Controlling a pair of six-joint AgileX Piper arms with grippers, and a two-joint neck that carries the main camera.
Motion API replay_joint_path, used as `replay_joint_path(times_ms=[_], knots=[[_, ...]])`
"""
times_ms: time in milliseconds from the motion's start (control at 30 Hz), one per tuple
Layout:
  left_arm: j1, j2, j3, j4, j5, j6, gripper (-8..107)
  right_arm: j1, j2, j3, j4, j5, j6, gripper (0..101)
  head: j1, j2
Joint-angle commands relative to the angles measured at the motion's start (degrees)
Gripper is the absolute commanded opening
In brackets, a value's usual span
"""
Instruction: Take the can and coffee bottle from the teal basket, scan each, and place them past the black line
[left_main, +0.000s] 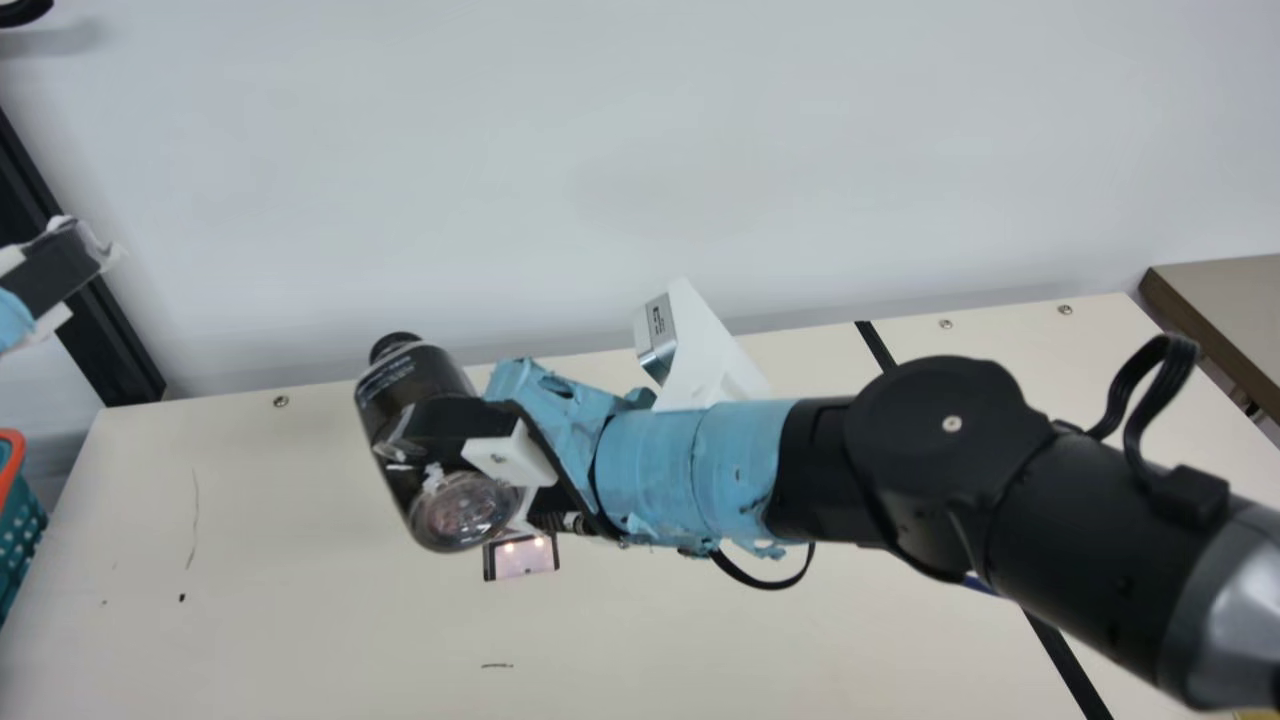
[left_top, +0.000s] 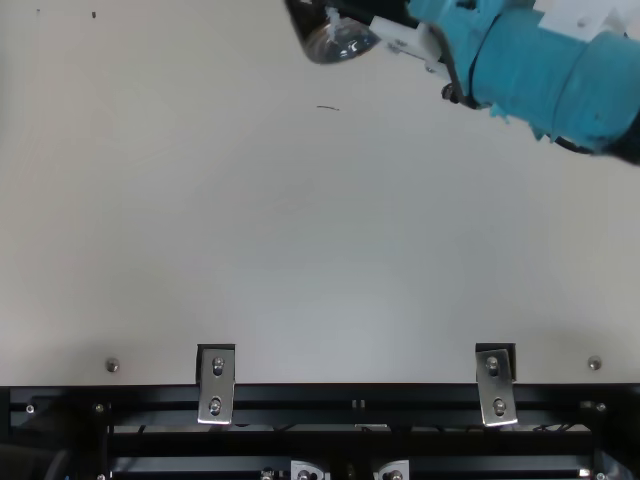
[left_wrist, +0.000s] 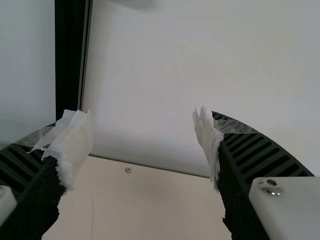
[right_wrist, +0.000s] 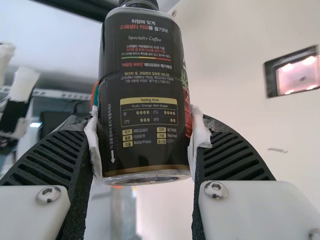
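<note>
Nearest me, a black rail (left_top: 300, 396) w/ metal brackets (left_top: 216, 385) runs along the cream tabletop's (left_main: 300, 620) edge. Short dark pen marks & specks dot the surface. Above it I've got the coffee bottle (left_main: 408, 385) in my R jaws (left_main: 425, 437), closed to its width, both sides touching it; bottle's lifted & tilted, cap up, on the near-L side of the black line (left_main: 1065, 660), not past it. Small dark-framed panel (left_main: 521, 557) w/ lights sits just beside, below the bottle in main view. Teal basket (left_main: 20, 535), orange rim, at main view's L edge. My L jaws (left_main: 70, 262) hang wide open nearby, nothing btwn them. Beyond my R arm, a white stand (left_main: 700, 350) w/ a grey block. Farther: screws at the back edge, black post (left_main: 75, 290) at L, pale plain wall (left_main: 620, 150), brownish table (left_main: 1225, 310) far R.
</note>
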Motion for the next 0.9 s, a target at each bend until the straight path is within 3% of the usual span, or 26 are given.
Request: replay_joint_path(times_ms=[0, 233, 367, 400, 433, 533, 600, 733, 867], knots=[[0.00, 0.00, 0.00, 0.00, 0.00, 0.00, 90, 3.01, -0.42, 1.22, -6.29, -10.21, 4.35, 0, -1.83, -0.81], [0.00, 0.00, 0.00, 0.00, 0.00, 0.00, 90, 8.97, -0.18, 7.70, -18.94, -24.87, 14.14, 0, -1.83, -0.81], [0.00, 0.00, 0.00, 0.00, 0.00, 0.00, 90, 9.15, 0.69, 11.59, -21.36, -29.32, 13.54, 0, -1.83, -0.81], [0.00, 0.00, 0.00, 0.00, 0.00, 0.00, 90, 9.15, 0.54, 12.21, -20.83, -29.53, 12.46, 0, -1.83, -0.81], [0.00, 0.00, 0.00, 0.00, 0.00, 0.00, 90, 9.24, 0.68, 10.94, -20.46, -26.32, 15.00, 0, -1.83, -0.81], [0.00, 0.00, 0.00, 0.00, 0.00, 0.00, 90, 9.24, 0.62, 12.19, -21.12, -29.55, 14.68, 0, -1.83, -0.81], [0.00, 0.00, 0.00, 0.00, 0.00, 0.00, 90, 9.24, 0.62, 12.19, -20.97, -29.63, 14.84, 0, -1.83, -0.81], [0.00, 0.00, 0.00, 0.00, 0.00, 0.00, 90, 8.94, 0.84, 11.94, -20.41, -29.03, 13.73, 0, -1.83, -0.81], [0.00, 0.00, 0.00, 0.00, 0.00, 0.00, 90, 7.14, 2.61, 10.88, -20.91, -26.28, 10.56, 0, -1.83, -0.81]])
